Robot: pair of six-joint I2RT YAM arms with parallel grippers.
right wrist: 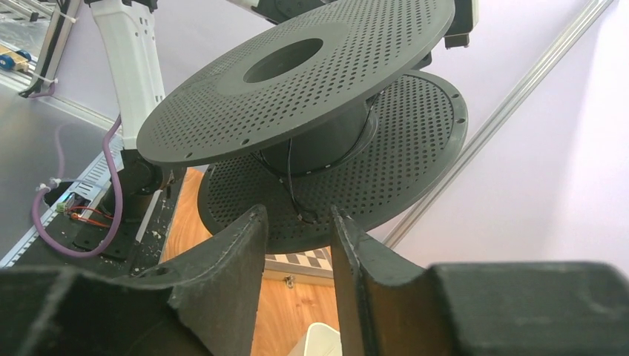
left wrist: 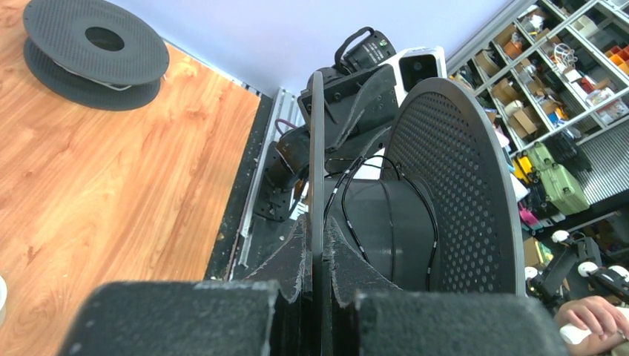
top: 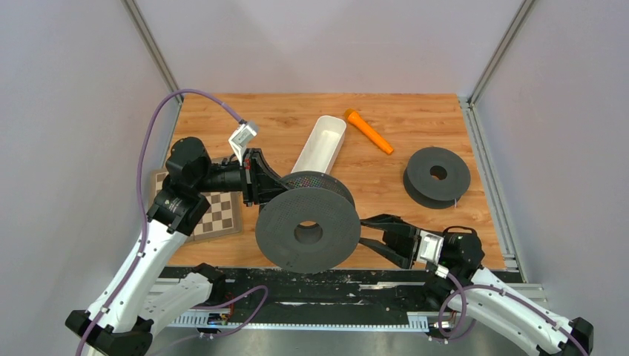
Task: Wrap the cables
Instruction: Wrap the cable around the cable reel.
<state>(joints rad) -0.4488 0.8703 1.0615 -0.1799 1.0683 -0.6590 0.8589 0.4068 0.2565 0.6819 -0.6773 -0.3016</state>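
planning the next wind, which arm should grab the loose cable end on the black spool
Right, probably. The right gripper, open, sits by the loose end of the thin dark cable dangling off the big black perforated spool; the left gripper is shut on a spool flange, holding it.

L arm (top: 137,263) & R arm (top: 512,308): white shells on lower links, blk joints & wrists. Purple hose (top: 148,141) runs along each, plugging into a white-grey cam box (top: 242,136) at the wrist. L hand (top: 267,183) & R hand (top: 365,233): all blk, wedge-shaped fingers (right wrist: 230,259) w/ rough matte surface.
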